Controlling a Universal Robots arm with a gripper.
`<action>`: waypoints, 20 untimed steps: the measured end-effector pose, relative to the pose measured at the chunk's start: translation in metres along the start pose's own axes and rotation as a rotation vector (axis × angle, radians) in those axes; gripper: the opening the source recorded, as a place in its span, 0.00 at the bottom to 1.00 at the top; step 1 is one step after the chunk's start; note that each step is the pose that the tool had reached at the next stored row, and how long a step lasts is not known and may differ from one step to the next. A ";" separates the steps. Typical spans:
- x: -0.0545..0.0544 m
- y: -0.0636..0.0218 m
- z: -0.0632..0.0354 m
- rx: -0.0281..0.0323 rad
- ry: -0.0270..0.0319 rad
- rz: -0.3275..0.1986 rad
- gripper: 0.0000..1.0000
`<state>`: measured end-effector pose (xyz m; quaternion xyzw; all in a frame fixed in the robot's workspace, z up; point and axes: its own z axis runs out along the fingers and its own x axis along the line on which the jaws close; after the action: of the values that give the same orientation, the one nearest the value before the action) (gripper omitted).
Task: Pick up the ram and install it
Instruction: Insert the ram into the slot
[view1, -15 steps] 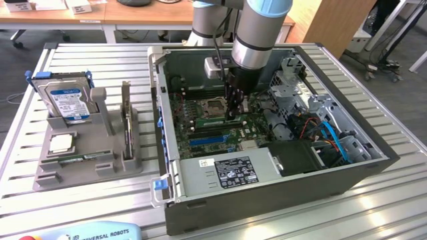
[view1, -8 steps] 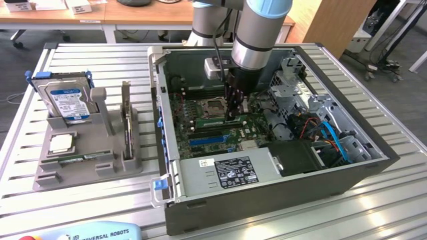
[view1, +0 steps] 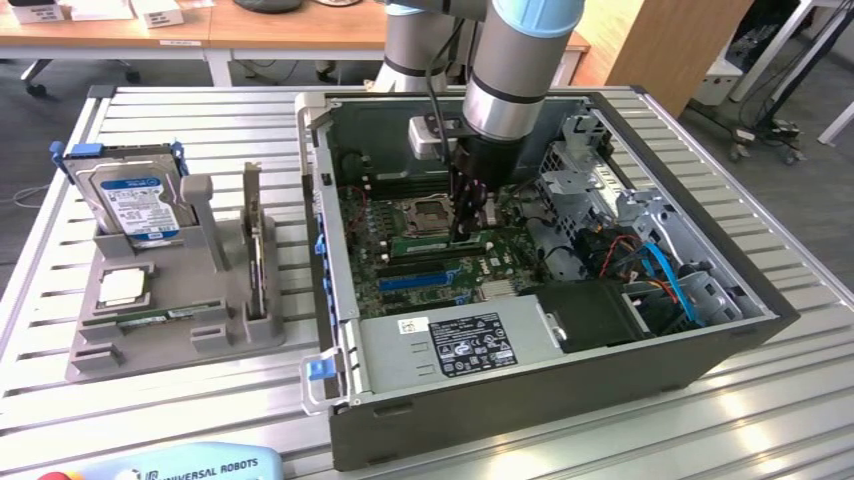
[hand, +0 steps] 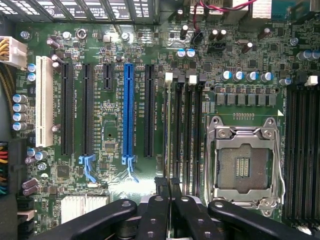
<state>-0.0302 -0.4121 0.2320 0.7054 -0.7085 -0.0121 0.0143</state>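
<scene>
Hangs in computer case (view1: 534, 400) with gripper (hand: 168, 185) jaws pinched narrow, just above memory slots (hand: 184, 125), processor socket (hand: 243, 162) beside them; cannot tell if clamping the ram.

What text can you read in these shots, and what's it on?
"UNIVERSAL ROBOTS": on the blue pendant, at the exterior view's bottom edge.
Too small to read: the hard drive label; the power supply label.
Blurred: the motherboard slot markings.
</scene>
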 end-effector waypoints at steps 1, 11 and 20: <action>0.000 0.0000 0.0000 -0.0001 0.0002 0.000 0.12; -0.001 0.0000 0.0012 -0.0002 0.0004 0.000 0.12; -0.001 0.0000 0.0016 -0.0001 0.0002 0.000 0.12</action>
<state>-0.0302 -0.4110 0.2304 0.7054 -0.7086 -0.0121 0.0144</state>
